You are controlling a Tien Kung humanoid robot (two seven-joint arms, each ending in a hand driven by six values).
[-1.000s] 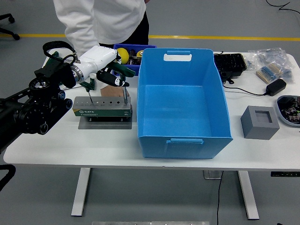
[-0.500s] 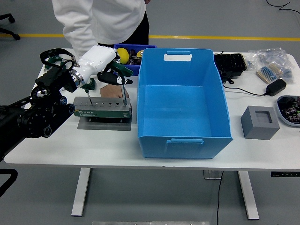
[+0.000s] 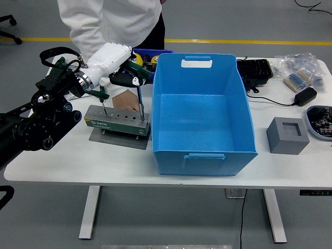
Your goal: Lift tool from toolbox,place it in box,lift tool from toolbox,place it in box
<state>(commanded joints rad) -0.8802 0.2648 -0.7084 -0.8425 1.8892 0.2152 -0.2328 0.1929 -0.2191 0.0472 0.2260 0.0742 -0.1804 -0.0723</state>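
Note:
The toolbox is a grey-green tool holder [image 3: 115, 121] on a grey base plate, left of the big blue box [image 3: 202, 111]. My left hand [image 3: 123, 73], white with dark fingers, is shut on the green-handled screwdriver [image 3: 140, 101]. Its shaft stands upright with the tip still at the holder's right end. A second green-handled screwdriver [image 3: 101, 99] stands in the holder's left end. A person's hand [image 3: 126, 98] rests just behind the holder. The blue box is empty. My right arm is out of view.
A person in a white coat [image 3: 111, 21] stands at the far side. A small blue bin [image 3: 149, 55] sits behind my hand. A grey block [image 3: 288, 135], a black case [image 3: 254, 70], a power adapter [image 3: 305, 96] and plastic bags [image 3: 301, 70] lie right of the box.
My left hand has risen and moved right, drawing the screwdriver up. The holder and its plate have shifted toward the blue box and now sit slightly skewed.

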